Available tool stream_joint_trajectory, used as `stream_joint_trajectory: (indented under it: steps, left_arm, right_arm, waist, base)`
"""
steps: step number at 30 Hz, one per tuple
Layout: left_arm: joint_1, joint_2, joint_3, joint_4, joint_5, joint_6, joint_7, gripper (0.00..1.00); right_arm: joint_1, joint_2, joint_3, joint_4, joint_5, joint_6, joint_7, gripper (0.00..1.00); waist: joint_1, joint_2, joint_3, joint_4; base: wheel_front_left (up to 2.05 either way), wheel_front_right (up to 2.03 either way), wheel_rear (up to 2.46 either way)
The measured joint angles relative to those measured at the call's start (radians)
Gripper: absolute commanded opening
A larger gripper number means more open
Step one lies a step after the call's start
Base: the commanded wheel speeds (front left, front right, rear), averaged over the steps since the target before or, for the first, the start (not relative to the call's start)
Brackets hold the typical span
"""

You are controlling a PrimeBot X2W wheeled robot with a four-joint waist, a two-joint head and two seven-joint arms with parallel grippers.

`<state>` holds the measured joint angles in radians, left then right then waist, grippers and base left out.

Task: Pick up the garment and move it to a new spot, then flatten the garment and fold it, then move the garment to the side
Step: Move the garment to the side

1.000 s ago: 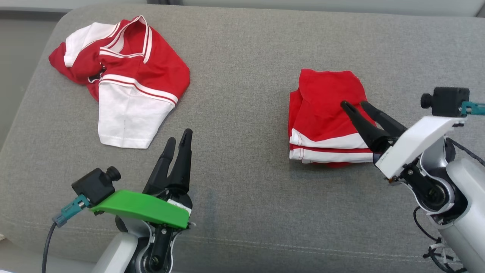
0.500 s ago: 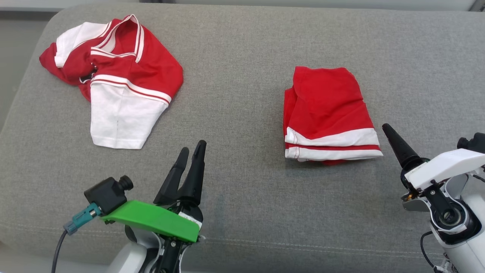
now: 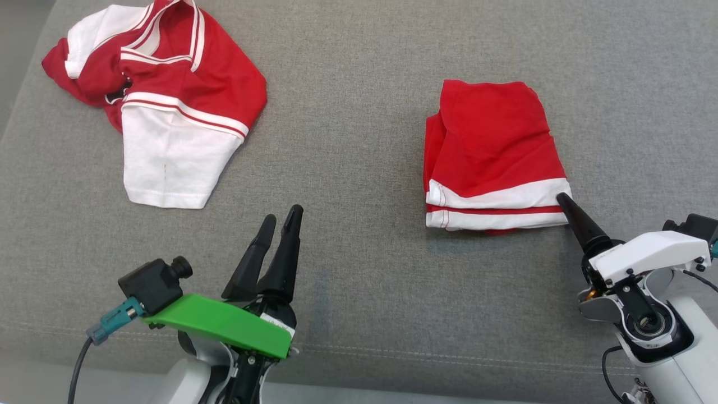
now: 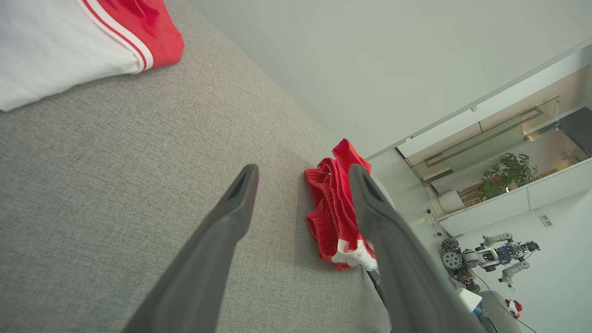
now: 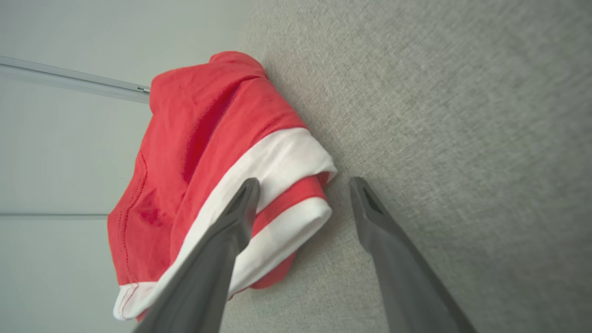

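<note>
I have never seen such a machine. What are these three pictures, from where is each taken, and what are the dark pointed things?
This is a wheeled robot with two arms; each ends in a gripper, two long dark fingers. The picture with both arms comes from a camera on its head, looking down at a grey cushion. There the left gripper shows at lower left. The other two come from cameras on the wrists, each looking along its own fingers. On the cushion lie a crumpled red and white shirt and a folded red garment with white bands. The right gripper stands by that garment's corner. Both grippers are open and hold nothing.
</note>
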<state>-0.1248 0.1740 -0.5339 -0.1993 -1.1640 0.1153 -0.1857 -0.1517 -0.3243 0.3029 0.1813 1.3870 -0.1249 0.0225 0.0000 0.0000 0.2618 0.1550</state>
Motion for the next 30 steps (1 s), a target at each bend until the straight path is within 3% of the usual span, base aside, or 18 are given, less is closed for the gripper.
stream_joint_trajectory:
  steps: [14, 23, 24, 25, 26, 30]
  left_arm:
    - [-0.021, 0.020, 0.002, 0.002, 0.018, 0.001, 0.019, 1.00]
    - [-0.044, 0.032, 0.000, 0.009, 0.051, 0.004, 0.035, 1.00]
    - [-0.046, 0.032, 0.000, 0.010, 0.051, 0.004, 0.036, 1.00]
    - [-0.048, 0.032, -0.001, 0.012, 0.051, 0.005, 0.037, 1.00]
    - [-0.050, 0.032, -0.001, 0.013, 0.051, 0.006, 0.037, 1.00]
    - [-0.052, 0.031, 0.006, 0.022, 0.051, 0.007, 0.036, 1.00]
  right_arm:
    - [-0.068, 0.089, -0.010, 0.078, 0.042, 0.065, -0.018, 1.00]
    - [-0.132, 0.141, -0.050, 0.145, 0.067, 0.083, -0.077, 1.00]
    - [-0.137, 0.141, -0.053, 0.153, 0.067, 0.085, -0.084, 0.52]
    - [-0.144, 0.141, -0.057, 0.160, 0.066, 0.086, -0.090, 0.19]
    - [-0.152, 0.140, -0.062, 0.166, 0.066, 0.091, -0.095, 0.00]
    - [-0.200, 0.110, -0.055, 0.195, 0.047, 0.125, -0.100, 0.00]
  waist:
    - [0.0000, 0.0000, 0.035, 0.017]
    - [0.0000, 0.0000, 0.058, 0.034]
    - [0.0000, 0.0000, 0.059, 0.037]
    - [0.0000, 0.0000, 0.061, 0.040]
    - [0.0000, 0.0000, 0.063, 0.044]
    - [0.0000, 0.0000, 0.065, 0.055]
  base:
    - [0.00, 0.00, 0.00]
    - [0.00, 0.00, 0.00]
    - [0.00, 0.00, 0.00]
    - [0.00, 0.00, 0.00]
    - [0.00, 0.00, 0.00]
    - [0.00, 0.00, 0.00]
